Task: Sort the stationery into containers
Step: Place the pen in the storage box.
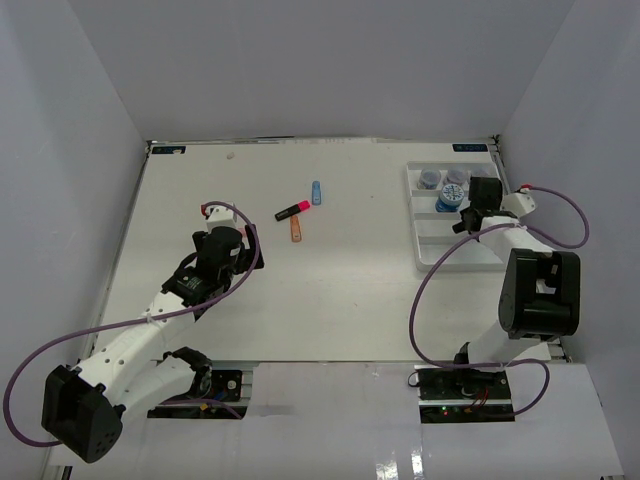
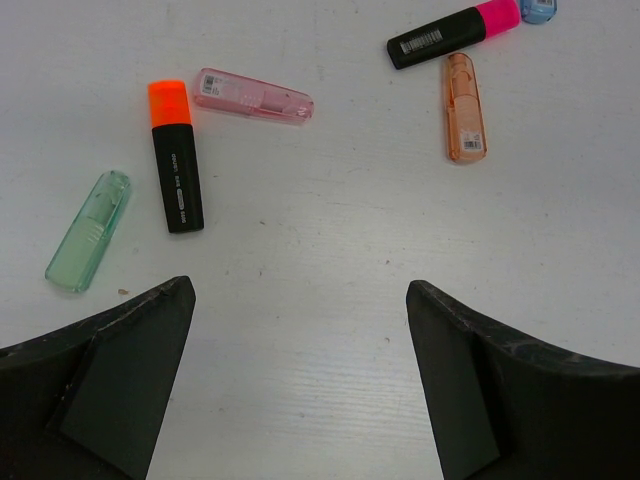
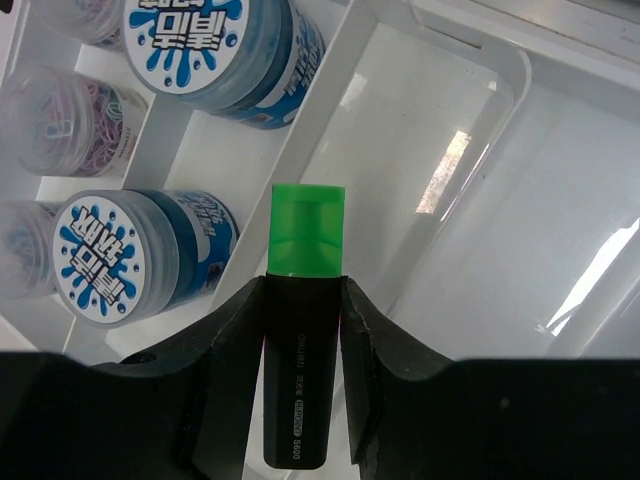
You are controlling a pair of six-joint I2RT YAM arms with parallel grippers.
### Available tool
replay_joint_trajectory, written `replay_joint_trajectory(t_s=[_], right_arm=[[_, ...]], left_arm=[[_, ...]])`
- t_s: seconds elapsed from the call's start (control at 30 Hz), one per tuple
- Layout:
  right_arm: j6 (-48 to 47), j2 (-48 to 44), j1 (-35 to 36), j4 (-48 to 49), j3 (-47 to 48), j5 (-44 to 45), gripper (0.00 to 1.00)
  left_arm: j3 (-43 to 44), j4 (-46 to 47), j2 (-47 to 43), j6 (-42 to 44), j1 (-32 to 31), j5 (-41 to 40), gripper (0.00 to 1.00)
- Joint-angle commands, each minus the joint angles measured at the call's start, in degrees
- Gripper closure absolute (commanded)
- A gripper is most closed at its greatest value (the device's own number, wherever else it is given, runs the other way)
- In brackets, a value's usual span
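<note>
Right gripper (image 3: 303, 305): fingers closed on the barrel of a green-capped black highlighter (image 3: 308, 228), cap pointing away from the wrist.
Held highlighter, position: over the white tray (image 3: 330, 110), above the ridge between the jar sections and the next section; contact with the tray cannot be told.
Jars: two blue-patterned jars (image 3: 100, 258) and clear jars of paper clips (image 3: 70, 120) stand in the tray's two far sections.
Left gripper (image 2: 300, 370): fingers spread wide, holding nothing, above bare table (image 2: 320, 260).
Left group on the table: orange-capped black highlighter (image 2: 175, 160), pastel pink highlighter (image 2: 252, 95), pastel green highlighter (image 2: 88, 230).
Farther group: pink-capped black highlighter (image 2: 455, 32), pastel orange highlighter (image 2: 465, 105), pastel blue highlighter (image 2: 540, 8), well apart from the tray.
</note>
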Motion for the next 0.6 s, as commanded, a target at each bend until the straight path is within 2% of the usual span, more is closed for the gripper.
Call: replay_joint_trajectory(t_s=[0.0, 0.33, 0.47, 0.57], right_arm=[[5.15, 2.22, -0.29, -0.89, 1.51, 2.18, 0.61], [8.50, 6.79, -0.46, -1.06, 2.39, 0.06, 0.53], [6.92, 7.06, -0.46, -1.06, 2.83, -1.60, 0.43], [4.81, 5.13, -0.46, -0.80, 2.13, -2.22, 0.39]], left_arm=[[1.27, 0.05, -0.21, -0.05, 0.29, 0.01, 0.02], [1.36, 0.05, -0.03, -0.05, 0.29, 0.01, 0.02], [1.36, 0.05, 0.05, -0.05, 0.29, 0.01, 0.02], [1.36, -0.04, 0.14, 0.04, 0.29, 0.01, 0.02]])
